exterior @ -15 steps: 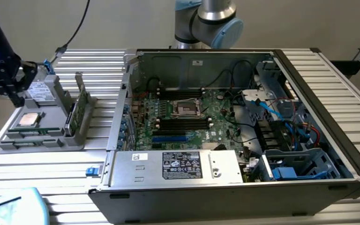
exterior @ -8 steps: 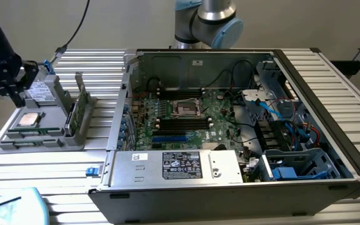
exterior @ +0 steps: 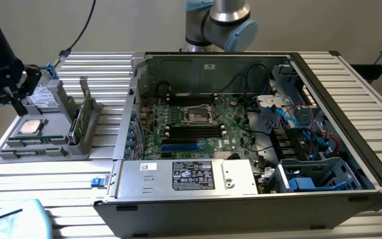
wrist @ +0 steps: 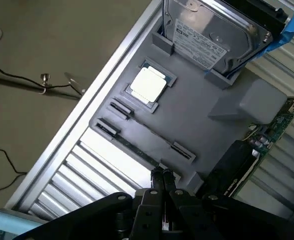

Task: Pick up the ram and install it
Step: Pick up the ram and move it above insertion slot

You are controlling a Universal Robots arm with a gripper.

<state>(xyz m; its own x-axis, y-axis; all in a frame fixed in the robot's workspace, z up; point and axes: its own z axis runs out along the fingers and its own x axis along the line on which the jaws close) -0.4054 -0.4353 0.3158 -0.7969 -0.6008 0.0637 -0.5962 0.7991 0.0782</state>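
Standing open, computer case (exterior: 350,164): set on the slatted table (exterior: 65,194) at its near edge, toward the exterior view's right; the side panel is off.
Power supply (exterior: 191,177): a silver box with a dark label, seen along the case's near side.
Motherboard (exterior: 211,132): green, laid flat on the case floor beyond the power supply; long black slot strips are seen on both sides of a square socket.
Parts holder (exterior: 45,153): grey, placed beside the case near the table's edge on the exterior view's left.
Ram (wrist: 134,148): a long, dark stick seated on its edge in a slot at the holder's near end.
Processor chip (exterior: 32,127): square and silver, laid flat in a recess just beyond the ram.
Expansion card (exterior: 78,122): a green board stood upright along the holder's side nearest the case.
Hard drive (exterior: 45,94): propped at the holder's far end.
Gripper (wrist: 163,172): black, fingertips pressed together with nothing pinched between them; held over the holder, its tips seen by one end of the ram in the wrist view, but clear above it.
Arm joint (exterior: 221,22): grey and pale blue, seen at the table's far edge behind the case.
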